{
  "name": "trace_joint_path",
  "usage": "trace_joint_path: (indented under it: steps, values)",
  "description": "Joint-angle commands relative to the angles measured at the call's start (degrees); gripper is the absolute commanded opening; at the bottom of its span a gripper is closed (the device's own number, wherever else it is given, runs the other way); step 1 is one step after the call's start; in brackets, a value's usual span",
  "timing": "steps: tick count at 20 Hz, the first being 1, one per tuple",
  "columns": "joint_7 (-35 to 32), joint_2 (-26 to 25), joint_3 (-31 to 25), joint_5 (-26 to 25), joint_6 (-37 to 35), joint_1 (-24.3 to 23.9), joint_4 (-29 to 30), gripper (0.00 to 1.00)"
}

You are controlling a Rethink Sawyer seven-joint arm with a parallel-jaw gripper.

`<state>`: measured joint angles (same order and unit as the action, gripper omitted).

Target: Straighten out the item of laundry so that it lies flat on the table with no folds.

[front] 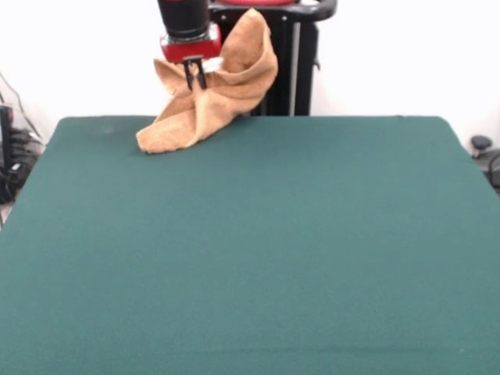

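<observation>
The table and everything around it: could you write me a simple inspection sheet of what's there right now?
Surface: green table, bare apart from the towel.
Job's things: orange-tan towel, bunched and folded, mostly lifted; its lower end rests on the table's far left part.
Clutter: nothing seen.
Hand: robot hand with fingers closed, pinching the towel from above.
Cables: dark cables beside the table at the picture's left edge.
Surroundings: white wall, black pedestal behind the towel, a dark object at the right edge.
</observation>
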<state>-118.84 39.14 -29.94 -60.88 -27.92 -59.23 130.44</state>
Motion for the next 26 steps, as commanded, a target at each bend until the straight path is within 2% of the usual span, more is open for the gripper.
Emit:
trace_joint_path:
  steps: [1,17,26]
  values:
    - [3.8,-3.1,-2.6,4.8,-4.3,3.9,-10.8,0.0]
    - [8.2,-2.1,-5.6,12.1,-10.1,5.5,-14.8,0.0]
    - [7.9,-4.3,-4.7,13.0,-11.9,9.0,-19.6,0.0]
